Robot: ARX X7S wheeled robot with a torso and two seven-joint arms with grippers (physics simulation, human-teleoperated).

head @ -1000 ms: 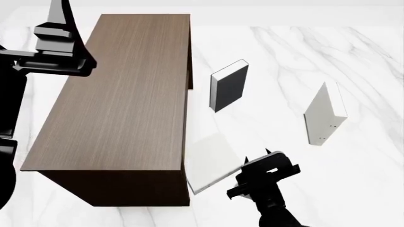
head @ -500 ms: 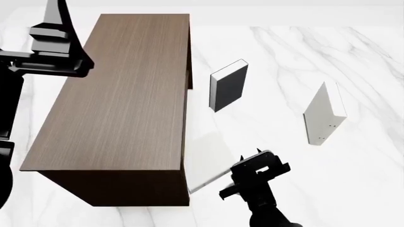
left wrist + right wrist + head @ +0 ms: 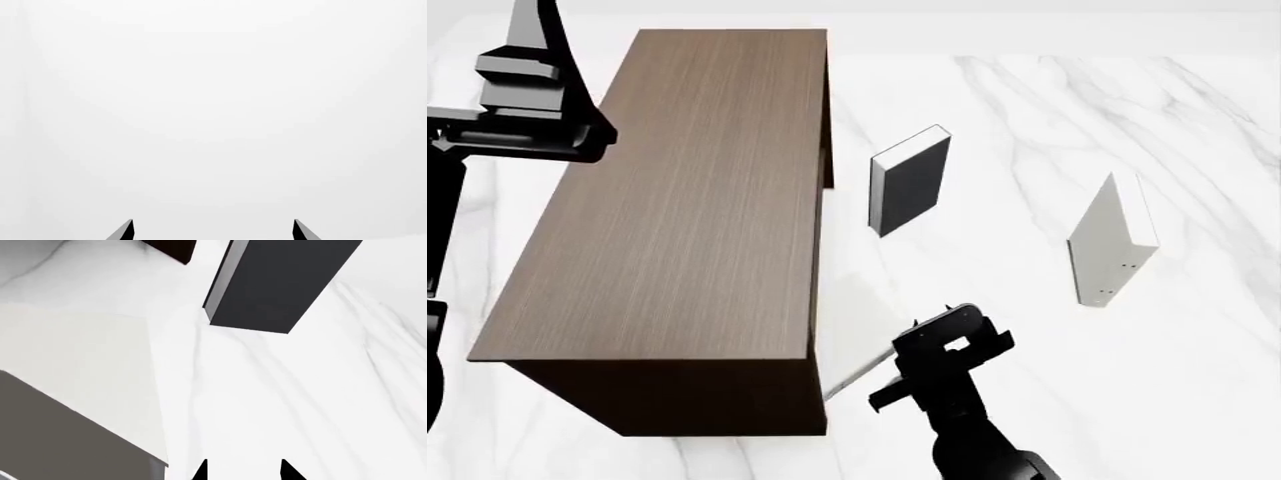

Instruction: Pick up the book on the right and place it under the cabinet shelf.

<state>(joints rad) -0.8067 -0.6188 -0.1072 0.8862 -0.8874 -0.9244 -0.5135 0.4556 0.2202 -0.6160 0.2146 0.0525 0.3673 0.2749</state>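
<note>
The book [image 3: 851, 332], thin and pale, lies flat on the marble floor with its left part hidden under the cabinet shelf [image 3: 681, 200], a long dark brown box. In the right wrist view the book [image 3: 73, 365] shows a pale cover and a grey edge, off to one side of the fingertips. My right gripper [image 3: 945, 322] sits at the book's outer edge. Its fingers [image 3: 243, 471] are slightly apart with only floor between them. My left gripper [image 3: 212, 231] is open and faces blank white, held high by the cabinet's far left side.
A thicker black book [image 3: 910, 180] stands upright just right of the cabinet, and it also fills the far part of the right wrist view as the black book [image 3: 280, 285]. A second pale book [image 3: 1110, 245] stands upright farther right. White marble floor lies all around.
My right gripper has moved left toward the cabinet, and the flat pale book has slid further under it. The left arm has drifted slightly left.
</note>
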